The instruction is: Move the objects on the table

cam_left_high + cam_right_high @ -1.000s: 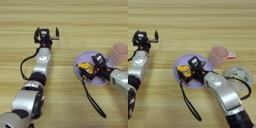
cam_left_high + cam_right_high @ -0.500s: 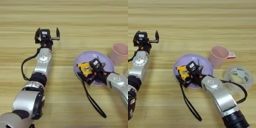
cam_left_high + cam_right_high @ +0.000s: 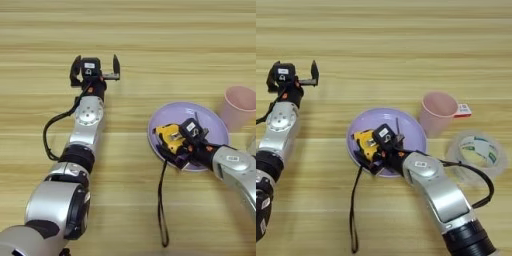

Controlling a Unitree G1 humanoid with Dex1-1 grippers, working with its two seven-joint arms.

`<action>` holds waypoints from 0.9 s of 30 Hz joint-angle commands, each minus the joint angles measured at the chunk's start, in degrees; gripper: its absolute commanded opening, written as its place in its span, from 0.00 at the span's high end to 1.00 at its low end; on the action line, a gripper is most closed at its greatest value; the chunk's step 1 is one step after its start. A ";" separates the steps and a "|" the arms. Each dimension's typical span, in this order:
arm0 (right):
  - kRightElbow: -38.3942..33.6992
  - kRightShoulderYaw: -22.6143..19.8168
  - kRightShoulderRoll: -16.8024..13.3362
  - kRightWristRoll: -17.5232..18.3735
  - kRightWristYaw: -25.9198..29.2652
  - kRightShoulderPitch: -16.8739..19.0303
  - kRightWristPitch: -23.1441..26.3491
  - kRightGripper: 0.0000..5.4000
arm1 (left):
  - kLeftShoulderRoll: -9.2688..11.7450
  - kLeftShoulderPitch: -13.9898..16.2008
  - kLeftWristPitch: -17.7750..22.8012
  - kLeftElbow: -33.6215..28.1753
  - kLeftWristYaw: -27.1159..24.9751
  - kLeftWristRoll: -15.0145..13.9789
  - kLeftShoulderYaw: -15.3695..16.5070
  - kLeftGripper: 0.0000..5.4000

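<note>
Right gripper point(image 3: 370, 150) jaws grasping the yellow-black gadget point(image 3: 364, 141) over the lavender plate point(image 3: 408, 127), strap point(image 3: 353, 210) trailing on the tabletop point(image 3: 384, 45); left gripper point(image 3: 95, 68) parked, jaws released.

Lavender plate point(image 3: 411, 131) holds yellow-black gadget point(image 3: 364, 141); pink cup point(image 3: 437, 112) beside plate; clear tape roll point(image 3: 476, 152); light wood-grain table point(image 3: 406, 45).

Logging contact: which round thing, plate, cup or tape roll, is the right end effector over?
The lavender plate; the right end effector sits at the yellow-black gadget there.
</note>
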 commanded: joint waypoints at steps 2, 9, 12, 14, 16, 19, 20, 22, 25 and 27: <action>-0.46 -1.09 -0.09 -0.15 0.16 0.06 0.80 0.19 | -0.15 0.29 0.93 -0.70 0.40 0.67 -0.28 0.00; -4.15 -3.00 -0.13 0.80 -0.16 0.38 2.06 0.19 | -0.19 0.26 0.94 -0.68 0.46 0.70 -0.29 0.00; -7.92 -4.36 -0.32 1.51 -0.25 0.75 3.35 0.19 | -0.18 0.26 0.96 -0.70 0.45 0.70 -0.28 0.00; -11.16 -5.43 -0.61 2.18 -0.27 1.25 4.52 0.19 | -0.18 0.26 0.98 -0.71 0.45 0.70 -0.28 0.00; -14.54 -6.48 -1.00 3.12 -0.19 2.10 5.81 0.19 | -0.19 0.21 0.98 -0.65 0.47 0.71 -0.28 0.00; -19.43 -8.26 -1.82 4.76 0.05 3.83 8.01 0.19 | -0.20 0.14 0.99 -0.56 0.51 0.74 -0.29 0.00; -21.28 -9.01 -2.28 5.53 0.19 4.72 8.79 0.19 | -0.20 0.14 0.98 -0.55 0.51 0.74 -0.29 0.00; -24.14 -10.58 -3.03 6.92 0.39 6.31 10.06 0.19 | -0.20 0.14 0.99 -0.55 0.52 0.75 -0.30 0.00; -27.42 -14.67 -4.77 8.81 0.73 9.09 11.29 0.19 | -0.25 0.02 1.04 -0.46 0.59 0.77 -0.31 0.00; -29.30 -17.99 -5.80 10.57 0.98 10.93 12.36 0.19 | -0.29 -0.07 1.05 -0.34 0.62 0.79 -0.31 0.00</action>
